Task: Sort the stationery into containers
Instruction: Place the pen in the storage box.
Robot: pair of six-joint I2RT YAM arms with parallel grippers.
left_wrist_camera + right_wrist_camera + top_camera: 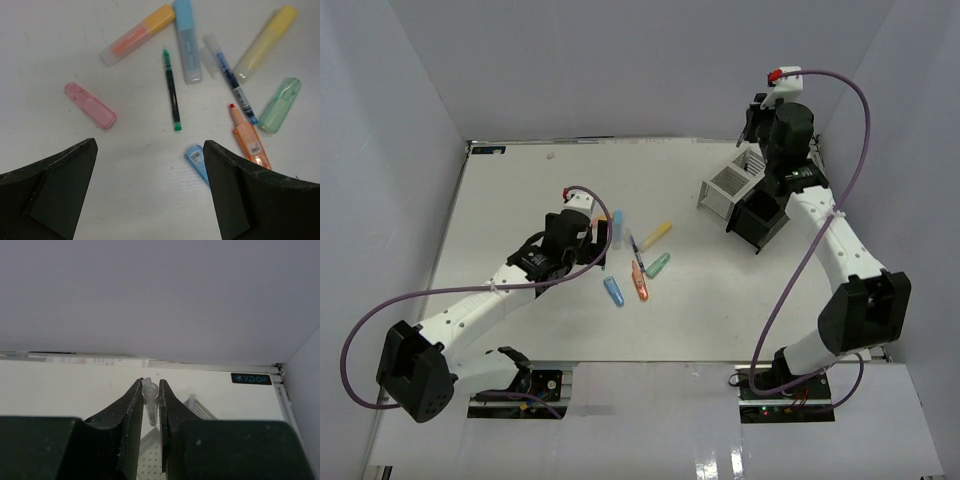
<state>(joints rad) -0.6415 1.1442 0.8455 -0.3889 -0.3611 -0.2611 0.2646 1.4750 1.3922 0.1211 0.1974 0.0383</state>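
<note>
Loose stationery lies on the white table at mid-table. In the left wrist view I see a pink marker [90, 105], an orange-capped marker [137, 34], a light blue marker [187, 42], a green pen [172, 90], a blue pen [231, 80], a yellow marker [265, 42], a green marker [280, 105], an orange marker [248, 141] and a small blue marker [196, 161]. My left gripper [150, 150] hangs open over bare table just short of them. My right gripper [151, 395] is shut on a clear-capped pen [150, 401] above the white container [728, 184], beside the black container [760, 220].
The markers spread from the blue one [617, 222] to the yellow one [657, 234] right of my left gripper [603, 243]. White walls close the table at the back and both sides. A purple cable loops off each arm.
</note>
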